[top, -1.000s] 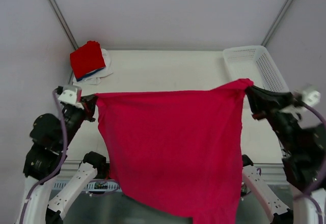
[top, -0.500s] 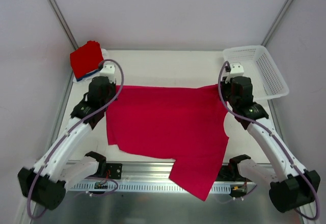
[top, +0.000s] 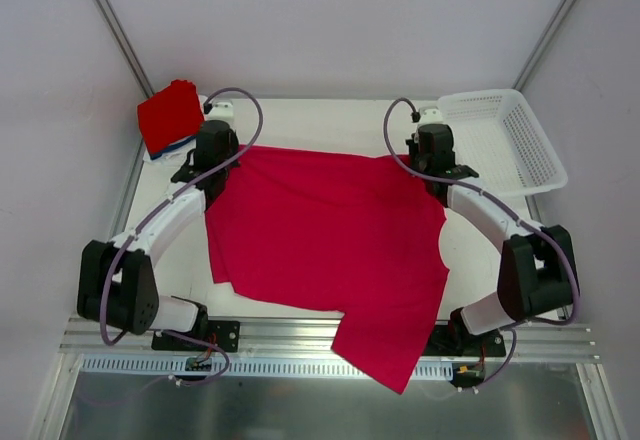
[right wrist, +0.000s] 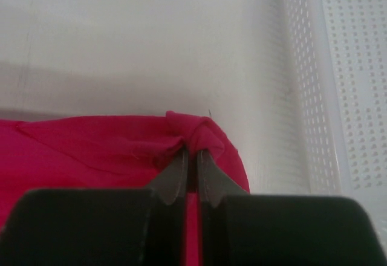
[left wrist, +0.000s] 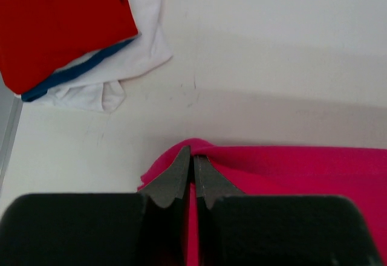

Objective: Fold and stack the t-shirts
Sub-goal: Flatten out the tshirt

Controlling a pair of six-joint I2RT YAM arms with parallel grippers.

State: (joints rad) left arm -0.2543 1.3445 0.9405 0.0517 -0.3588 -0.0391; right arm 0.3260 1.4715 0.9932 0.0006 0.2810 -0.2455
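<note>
White table enclosed on three sides by plain pale grey walls. Two slim metal posts rise at its far corners. A slotted aluminium rail borders the near edge. Lighting is soft and even.

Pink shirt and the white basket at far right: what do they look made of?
The crimson-pink t-shirt looks like soft matte cloth, probably a cotton knit: it bunches into small folds where its corners are pinched and lies limp. The basket looks like rigid white plastic: straight walls, regular grid of small holes.
</note>
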